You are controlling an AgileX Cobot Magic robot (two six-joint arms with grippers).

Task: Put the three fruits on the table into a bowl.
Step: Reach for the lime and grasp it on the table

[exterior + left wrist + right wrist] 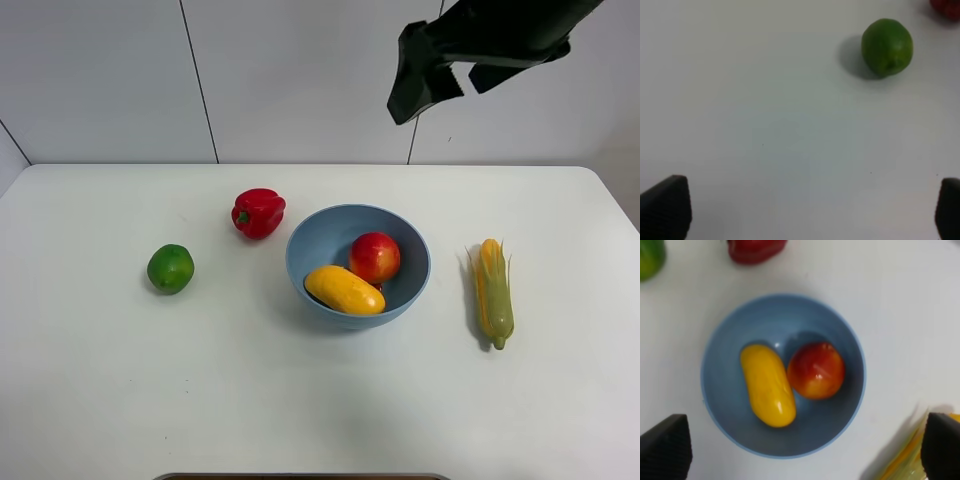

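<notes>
The yellow-orange mango [344, 289] and red apple [375, 257] lie touching inside the blue bowl [310, 240]. The green lime [171, 268] sits on the tabletop [300, 400], well apart from it. The left jaws and the right jaws stand wide, empty. Both wrist views cut off the pepper [258, 212].

White table [300, 400], lime [170, 268], pepper [258, 212], bowl [327, 232], corn [493, 290]
</notes>
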